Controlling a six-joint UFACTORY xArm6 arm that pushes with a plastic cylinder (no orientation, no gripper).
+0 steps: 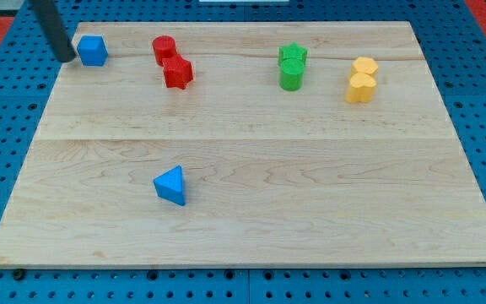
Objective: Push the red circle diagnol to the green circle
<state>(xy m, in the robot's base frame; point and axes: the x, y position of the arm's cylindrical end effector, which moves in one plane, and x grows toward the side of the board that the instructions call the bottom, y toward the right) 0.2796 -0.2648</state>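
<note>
- My tip [67,57] sits at the board's [251,211] top-left corner, just left of the blue cube [93,51].
- Red circle [164,48] touches the red star [177,73] below it.
- Green star [293,55] sits directly above the green circle [291,76], right of centre.
- Two yellow blocks [362,80] are stacked further right.
- Blue triangle [171,185] lies alone, lower left.

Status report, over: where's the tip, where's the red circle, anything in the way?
My tip at the view's top left, beside the blue cube. Red circle untouched, touching the red star. Green circle below the green star.
</note>
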